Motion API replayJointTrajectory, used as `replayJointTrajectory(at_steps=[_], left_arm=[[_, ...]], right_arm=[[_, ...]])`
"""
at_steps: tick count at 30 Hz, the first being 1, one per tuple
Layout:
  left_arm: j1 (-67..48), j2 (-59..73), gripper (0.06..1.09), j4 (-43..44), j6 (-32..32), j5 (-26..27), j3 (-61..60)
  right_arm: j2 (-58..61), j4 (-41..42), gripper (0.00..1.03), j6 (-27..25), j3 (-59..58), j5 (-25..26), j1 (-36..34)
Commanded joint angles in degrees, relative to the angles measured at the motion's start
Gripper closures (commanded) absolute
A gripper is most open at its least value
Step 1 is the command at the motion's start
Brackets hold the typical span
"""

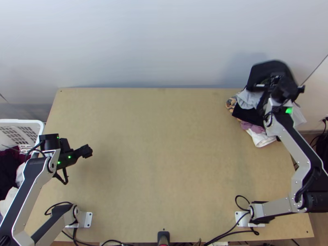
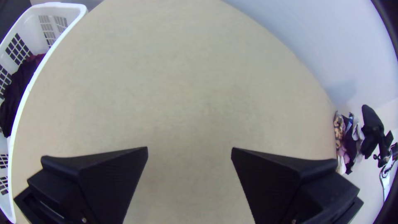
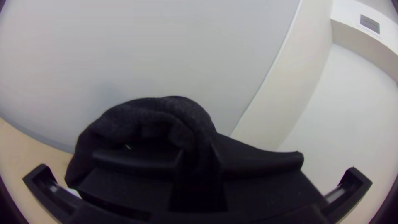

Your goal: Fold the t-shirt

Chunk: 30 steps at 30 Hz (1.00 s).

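Over the pile at the far right corner, my right gripper holds a bunched black cloth; whether it is the t-shirt I cannot tell. In the right wrist view, the right gripper is shut on the dark cloth, which bulges up past the fingers in loose folds. My left gripper hangs above the table's left side, far from that cloth. The left wrist view shows the left gripper with its fingers wide apart and bare table between them.
A pile of mixed clothes lies on the table at the far right corner, under the right arm. Beyond the table's left edge stands a white laundry basket with dark and white clothes. A grey wall rises behind the far edge.
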Motion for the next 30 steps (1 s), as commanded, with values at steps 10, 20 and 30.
replayJointTrajectory(at_steps=[10, 20, 30], left_arm=[[0.04, 2.62, 0.11, 1.75, 1.11, 0.38, -0.62], [-0.75, 3.41, 0.11, 2.01, 0.76, 0.38, -0.45], [-0.66, 3.15, 0.11, 1.84, 1.11, 0.29, -0.53]], right_arm=[[-10.04, -1.7, 1.0, 2.32, -2.23, -0.78, -7.95], [-16.46, -7.24, 1.0, 2.49, 4.45, -4.91, -17.97], [-19.36, -5.04, 1.0, 3.9, -8.03, -6.94, -22.98]])
